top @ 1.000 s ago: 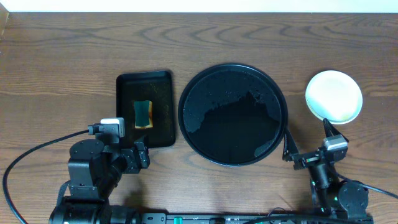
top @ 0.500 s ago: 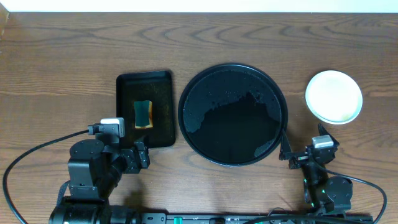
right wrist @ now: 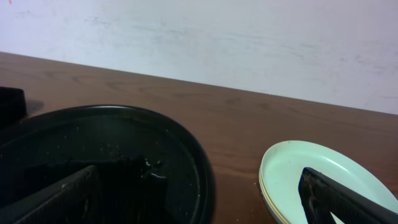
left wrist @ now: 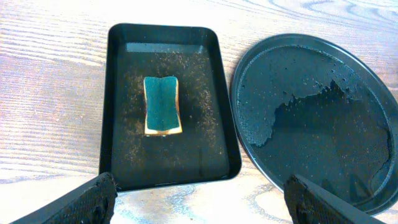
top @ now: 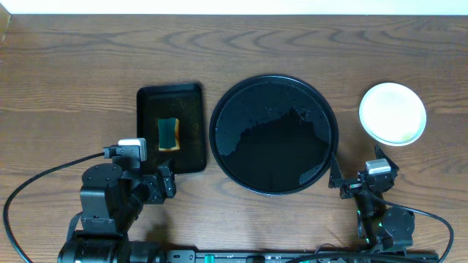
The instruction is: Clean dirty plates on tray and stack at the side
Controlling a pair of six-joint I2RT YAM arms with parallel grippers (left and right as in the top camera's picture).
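The plates sit stacked near the bench's right edge, off the wet round tray, so cleaning looks done. The sponge lies parked in its rectangular tray. The jaws of the left gripper and right gripper stand apart, empty.

Overhead view. Round tray at frame centre, on table. Rectangular tray just left of it, edges near, not touching. Sponge in rectangular tray, about mid-floor. Plates stacked at right of frame, on table, apart from round tray's rim.

My left gripper lower left, below rectangular tray's bottom edge. My right gripper lower right, below plates, beside round tray's lower-right rim.

Right wrist view: round tray lower left, plates lower right, strip of table between.
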